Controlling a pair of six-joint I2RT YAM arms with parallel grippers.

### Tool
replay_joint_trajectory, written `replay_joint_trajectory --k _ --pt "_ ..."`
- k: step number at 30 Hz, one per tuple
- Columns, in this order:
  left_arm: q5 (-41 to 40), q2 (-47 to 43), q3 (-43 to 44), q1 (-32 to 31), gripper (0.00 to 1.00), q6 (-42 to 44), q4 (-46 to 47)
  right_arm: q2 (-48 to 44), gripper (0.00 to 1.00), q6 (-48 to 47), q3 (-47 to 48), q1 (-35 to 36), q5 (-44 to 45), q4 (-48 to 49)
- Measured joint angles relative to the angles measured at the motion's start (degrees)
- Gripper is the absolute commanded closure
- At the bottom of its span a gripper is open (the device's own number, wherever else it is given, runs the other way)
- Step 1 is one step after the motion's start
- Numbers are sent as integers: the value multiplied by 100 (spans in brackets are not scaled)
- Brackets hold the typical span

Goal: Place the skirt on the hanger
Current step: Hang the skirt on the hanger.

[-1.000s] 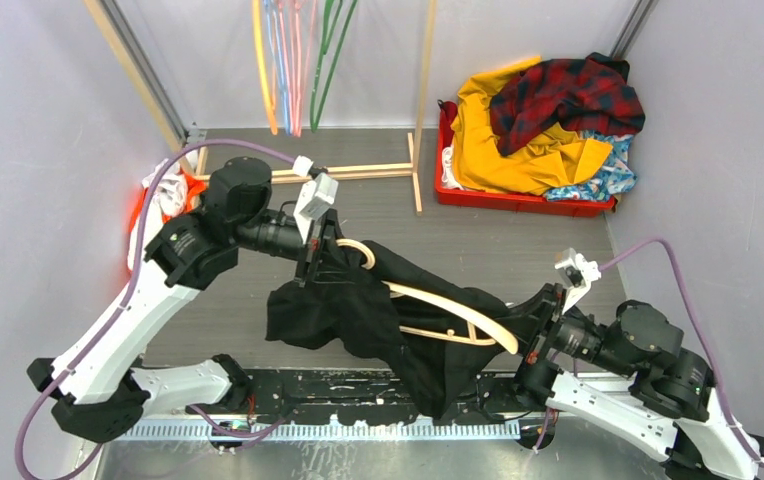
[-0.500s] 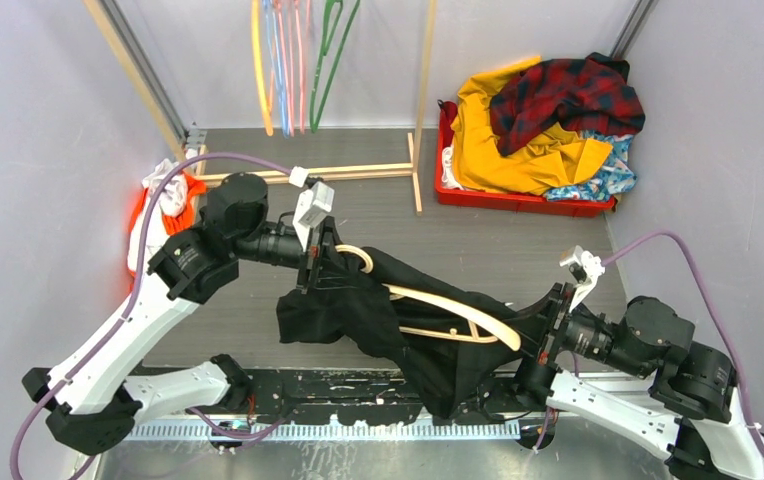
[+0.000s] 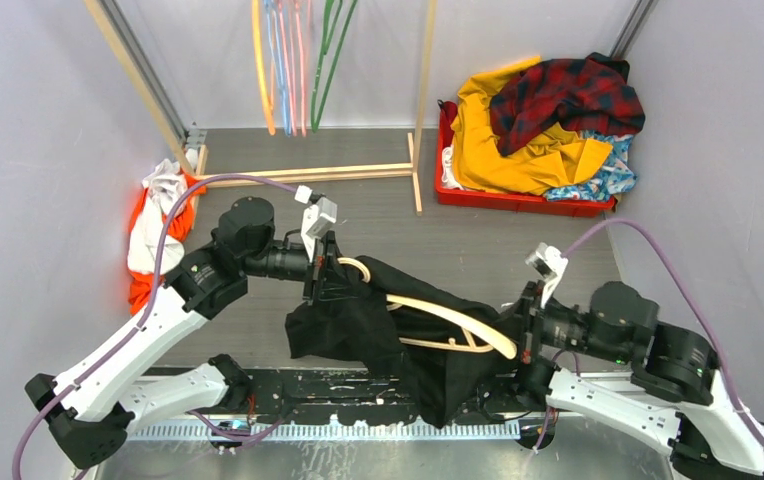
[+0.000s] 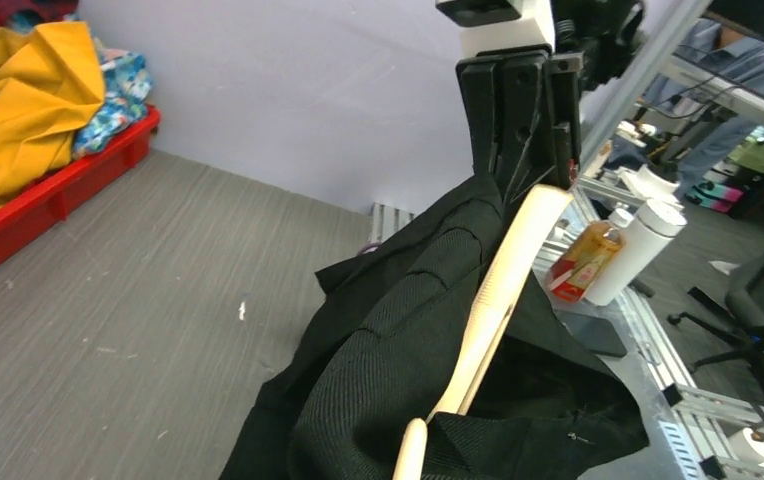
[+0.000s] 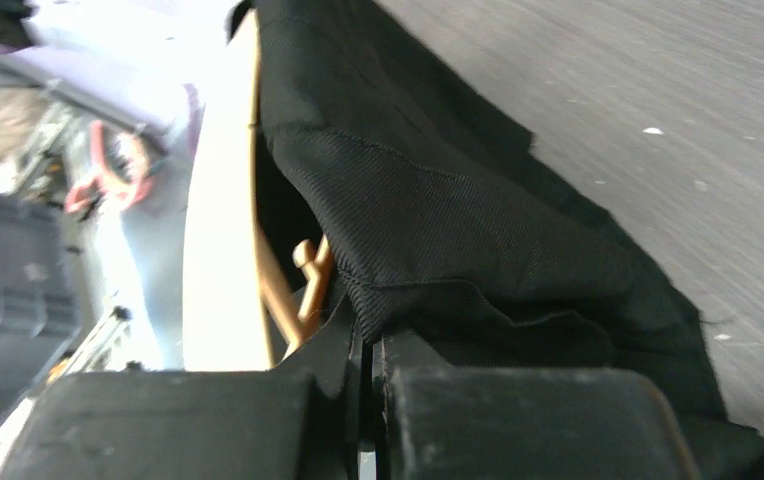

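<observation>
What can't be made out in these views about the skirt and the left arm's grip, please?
Skirt: top view, mostly buried under the yellow garment in the red bin; only a floral edge shows.
Left fingers: top view, black coat folds hide what they pinch; the left wrist view omits them.
Right wrist view: background beyond the wooden hanger is blurred.

Hanger (image 3: 455,316) partly under blk coat (image 3: 353,325)

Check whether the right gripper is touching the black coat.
Touching. The right wrist view shows the right gripper shut, with black coat fabric pinched between its fingers.
</observation>
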Motion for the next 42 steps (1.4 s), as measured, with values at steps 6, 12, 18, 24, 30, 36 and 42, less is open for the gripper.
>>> replay_joint_trajectory --k 6,12,18,24,30,36,42 --pt "-804 -96 -232 164 100 35 -22 890 99 -243 -98 11 1016 -79" --pt "-1993 -70 -245 273 100 219 -295 1810 95 -428 -675 -70 2194 -81" --pt "-2806 289 -262 293 100 271 -442 2516 51 -542 -1368 -1056 2260 341" --pt "-2946 605 -321 188 100 205 -509 2496 21 -188 -1810 -1965 1980 901" --pt "-3053 726 -420 155 100 63 -332 1838 34 61 -1617 -1939 1703 1093" --pt "-3047 754 -511 168 100 17 -125 1668 36 103 -1558 -1880 916 1224" --pt "-2857 767 -551 212 100 -4 -63 2096 32 46 -2100 -1805 470 2295"
